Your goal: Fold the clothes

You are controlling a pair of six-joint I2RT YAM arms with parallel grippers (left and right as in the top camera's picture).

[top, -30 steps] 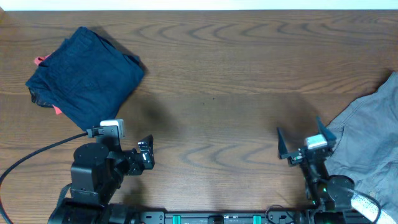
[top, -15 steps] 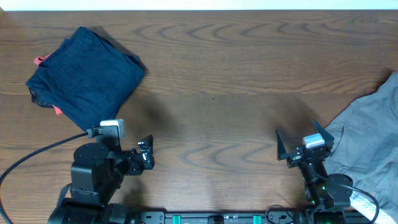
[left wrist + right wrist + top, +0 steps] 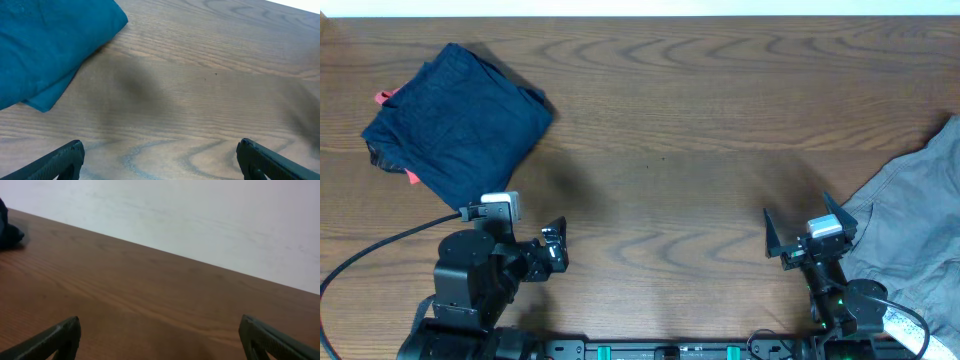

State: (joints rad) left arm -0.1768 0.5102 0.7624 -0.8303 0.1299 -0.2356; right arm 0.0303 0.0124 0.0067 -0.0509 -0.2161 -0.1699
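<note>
Folded dark navy clothes (image 3: 455, 118) lie at the table's far left, with a bit of a coral-red garment (image 3: 386, 97) showing at their left edge. The navy corner also shows in the left wrist view (image 3: 45, 45). A light grey garment (image 3: 915, 230) lies unfolded at the right edge. My left gripper (image 3: 556, 248) is open and empty near the front left, below the navy pile; in its wrist view (image 3: 160, 160) the fingers stand wide apart over bare wood. My right gripper (image 3: 805, 232) is open and empty, just left of the grey garment; its wrist view (image 3: 160, 340) shows the table, the white wall and a bit of dark cloth.
The wooden table (image 3: 660, 130) stretches between the two piles. A black cable (image 3: 380, 250) runs from the left arm off the front left edge. A white wall (image 3: 200, 210) stands beyond the table's far edge.
The right gripper has barely moved. The left arm and the clothes have not moved.
</note>
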